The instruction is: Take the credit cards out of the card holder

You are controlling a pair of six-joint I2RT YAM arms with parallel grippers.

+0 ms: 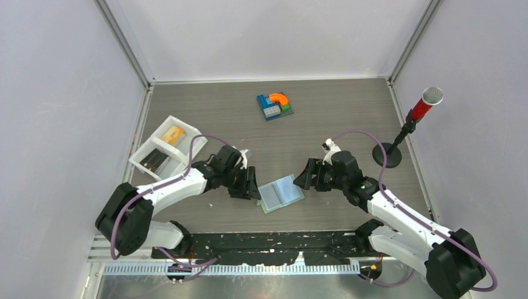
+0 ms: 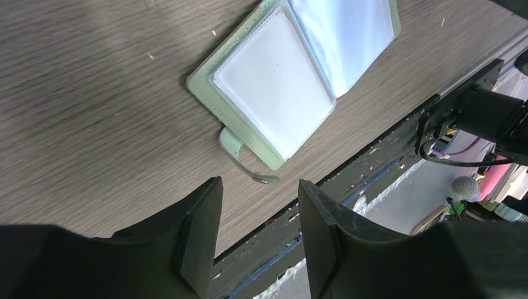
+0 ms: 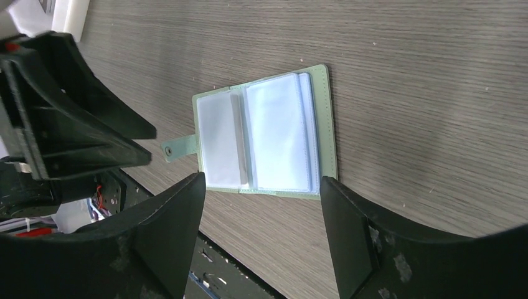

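bench (image 1: 336,118): matte grey-brown wood-grain top.
holder (image 1: 281,194): lies open and flat near the bench's front edge, between the two end effectors. Sage-green stitched cover, rectangular with rounded corners. Inside are glossy, see-through, pale blue sleeve pages (image 3: 277,134).
tab (image 2: 240,149): narrow green strap with a small round snap. It sticks out loose from the holder's left cover edge and rests on the bench.
tray (image 1: 149,138): rigid white rectangle with two compartments, at the left of the bench, well apart from the holder.
orange card (image 1: 174,134): thin flat rectangle in the tray's far compartment.
dark cards (image 1: 154,162): thin brown-black rectangles in the tray's near compartment.
left end effector (image 2: 258,205): matte black wedge fingers spread apart with nothing between them, just beside the tab. Cannot tell if it touches.
right end effector (image 3: 261,199): black fingers with scuffed pads, spread wide and gripping nothing, at the holder's right side.
blocks (image 1: 274,106): blue, orange and green plastic cluster at the far middle of the bench.
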